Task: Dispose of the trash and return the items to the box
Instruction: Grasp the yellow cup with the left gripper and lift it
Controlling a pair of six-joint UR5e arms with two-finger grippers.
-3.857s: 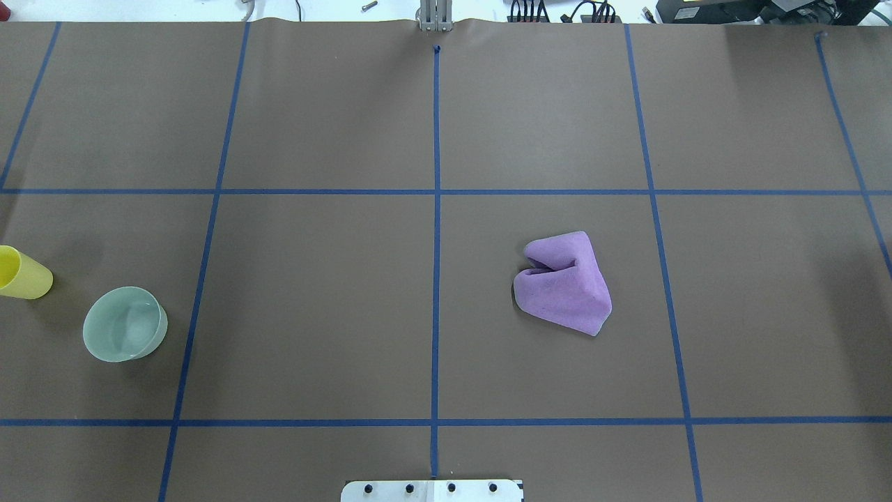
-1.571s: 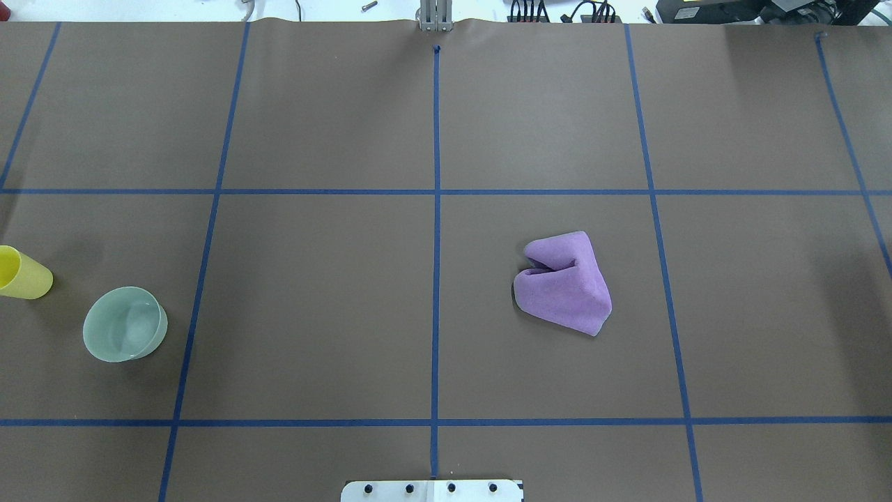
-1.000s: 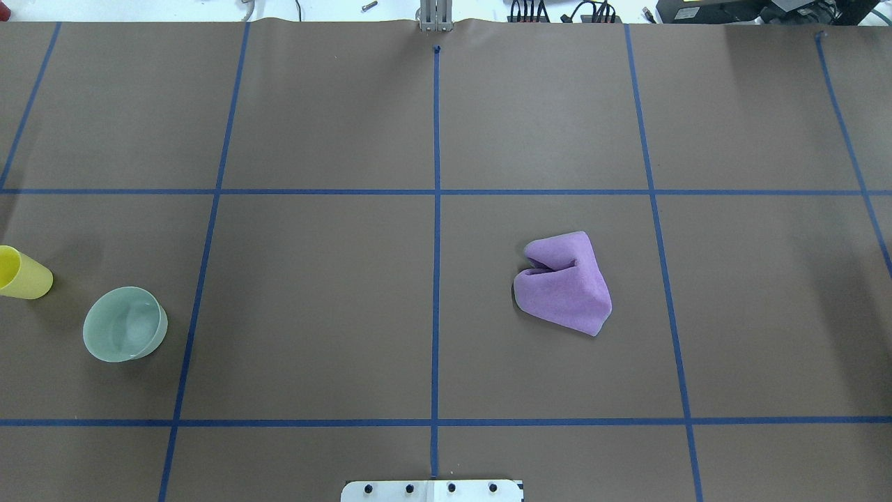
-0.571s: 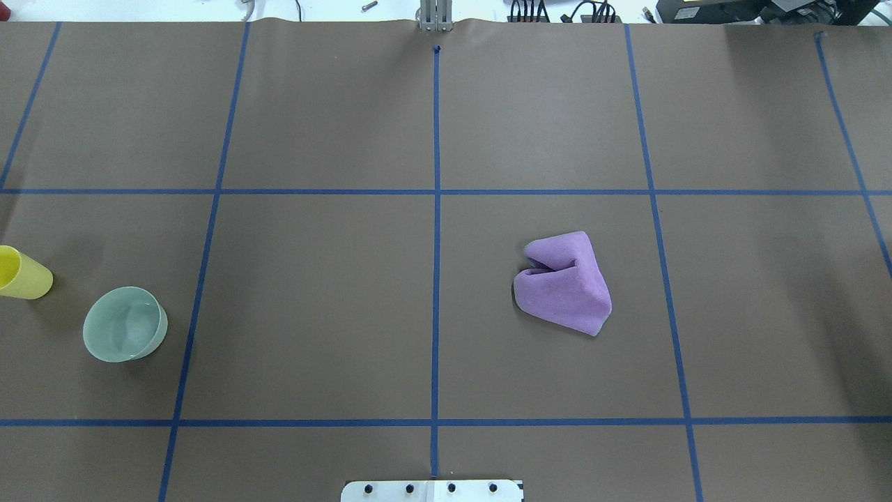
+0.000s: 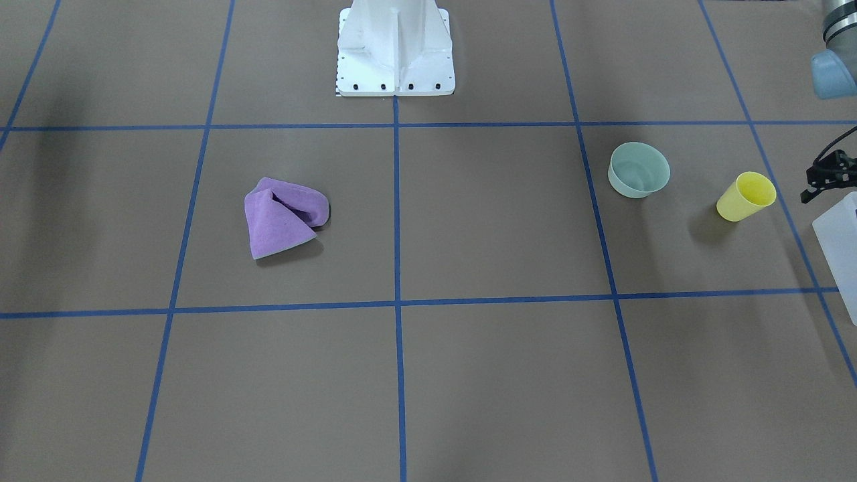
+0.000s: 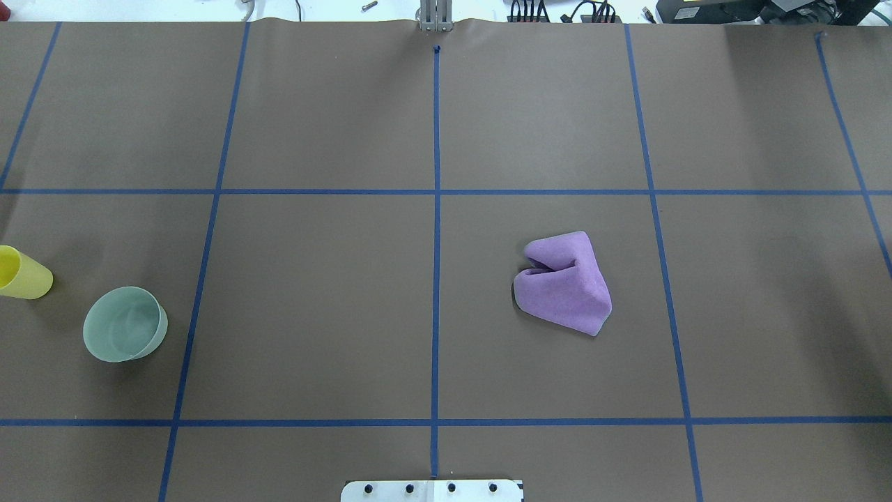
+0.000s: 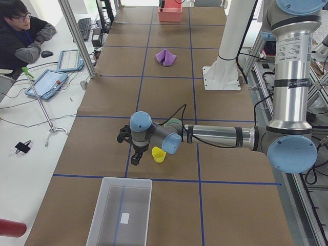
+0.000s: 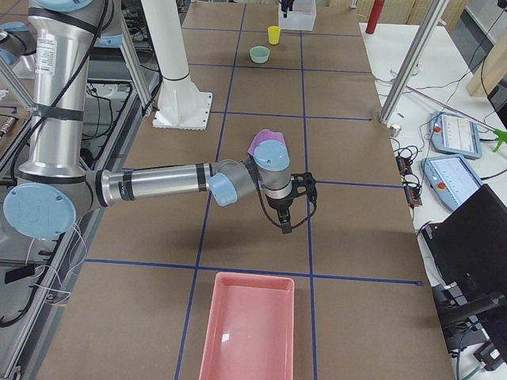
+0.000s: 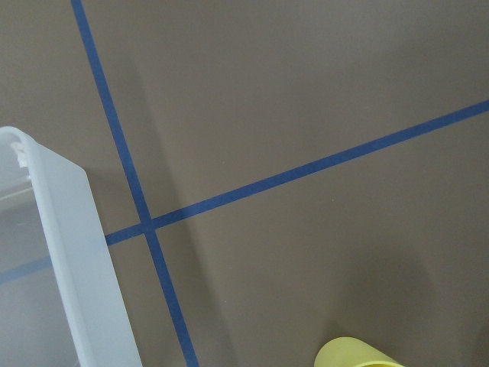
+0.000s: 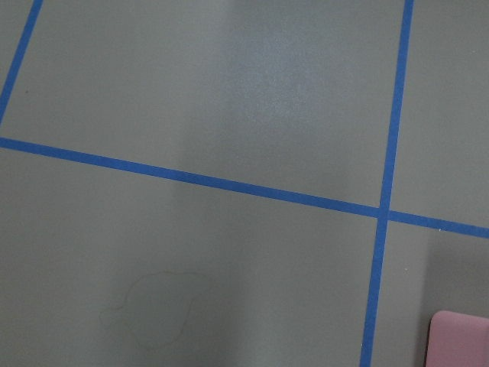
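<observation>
The yellow cup (image 5: 745, 196) stands upright on the brown table beside the mint-green bowl (image 5: 639, 169), at the robot's left end. The frosted box (image 7: 120, 212) stands further out at that end, apart from both. My left gripper (image 7: 134, 158) hovers low between the cup (image 7: 159, 154) and the box; it is open. The left wrist view shows the cup's rim (image 9: 359, 353) and a box wall (image 9: 69, 260). The trash, a crumpled purple cloth (image 6: 563, 282), lies right of centre. My right gripper (image 8: 289, 218) hangs beyond the cloth (image 8: 268, 138); it is open too.
A pink tray (image 8: 247, 328) sits at the table's right end. The white robot base (image 5: 395, 50) stands at the near middle edge. Blue tape lines grid the brown table. A person sits at a side desk (image 7: 23, 36) with tablets.
</observation>
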